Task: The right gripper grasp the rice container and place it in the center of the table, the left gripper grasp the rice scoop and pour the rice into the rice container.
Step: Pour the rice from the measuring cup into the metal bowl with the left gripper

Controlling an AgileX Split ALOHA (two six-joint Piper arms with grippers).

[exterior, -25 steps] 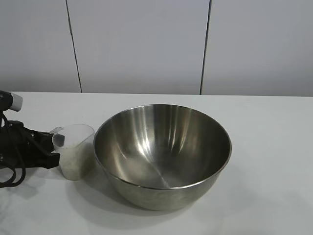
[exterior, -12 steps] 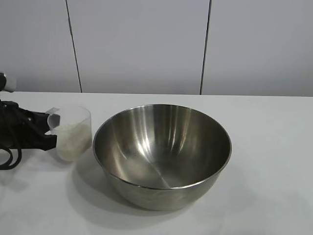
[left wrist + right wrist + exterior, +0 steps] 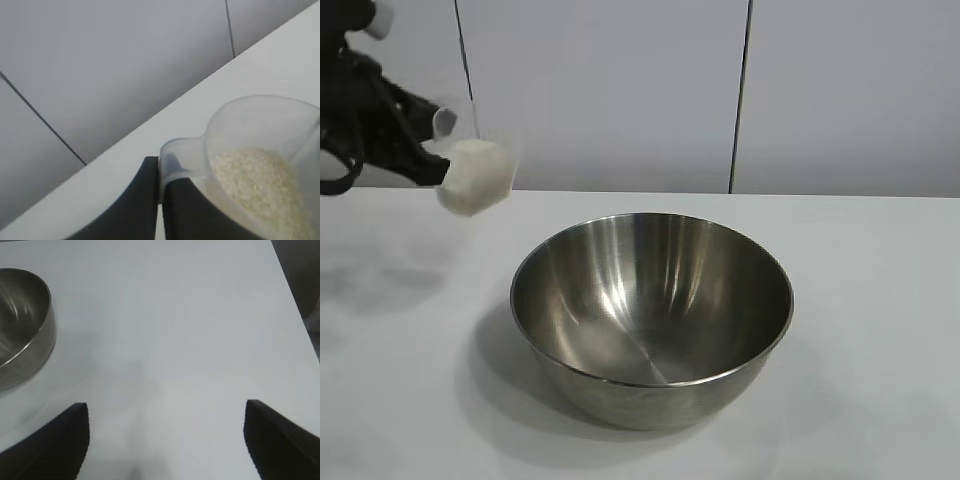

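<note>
Pinching the rice scoop (image 3: 470, 175) aloft, the left tool (image 3: 425, 150) is nearing the centred rice container (image 3: 652, 315); pouring remains; right tool (image 3: 165, 440) is resting spread.

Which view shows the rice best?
The left wrist view: it looks down into the scoop and shows the rice inside. The exterior view shows it blurred through the wall; the right wrist view shows none.

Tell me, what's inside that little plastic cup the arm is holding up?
The rice scoop holds off-white rice, filling its lower part. The left gripper covers part of its wall.
</note>
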